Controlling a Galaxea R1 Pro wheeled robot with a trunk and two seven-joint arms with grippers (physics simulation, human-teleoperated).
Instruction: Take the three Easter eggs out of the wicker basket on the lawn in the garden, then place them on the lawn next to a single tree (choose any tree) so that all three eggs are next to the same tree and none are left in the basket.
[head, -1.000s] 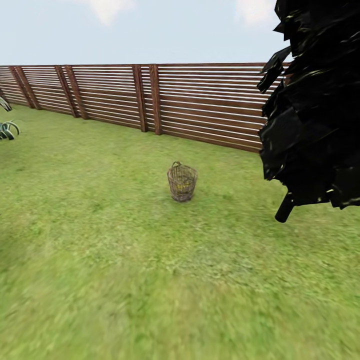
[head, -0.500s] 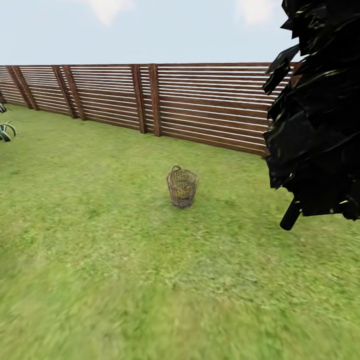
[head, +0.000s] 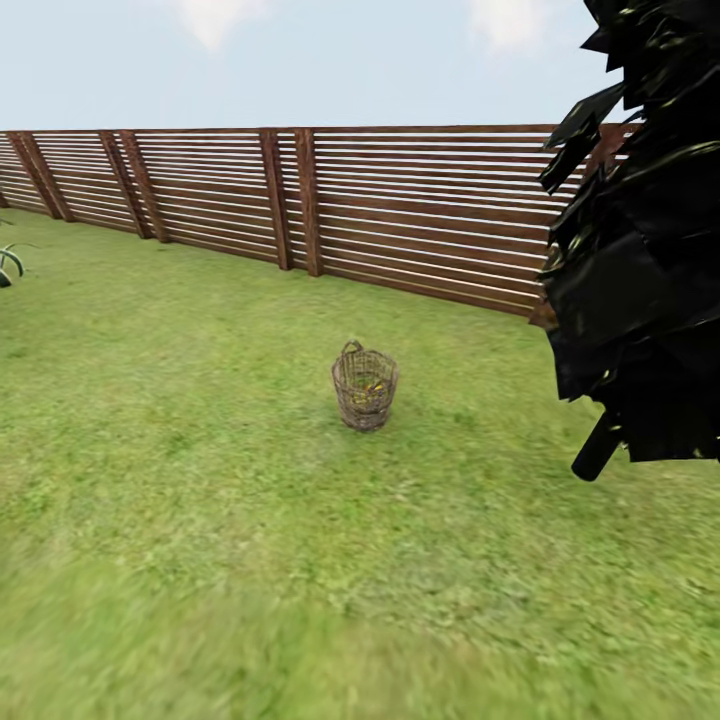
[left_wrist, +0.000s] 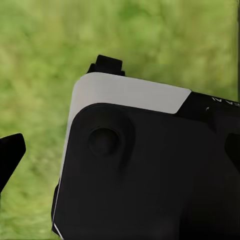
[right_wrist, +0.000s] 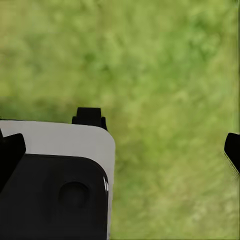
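With the wicker basket (head: 365, 386) far ahead on the lawn (head: 200, 470), a careless approach could topple it; both my grippers are open and empty.

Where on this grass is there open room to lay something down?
Bare lawn spreads wide left of and in front of the wicker basket, and between it and the wooden fence. To the right, the black tree crowds the ground.

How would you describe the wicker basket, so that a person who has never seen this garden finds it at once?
A long brown slatted fence runs across the back of the lawn. In front of it, alone in the open grass, stands the wicker basket. It is a small round tan open weave with something yellow inside, left of the black-leaved tree.
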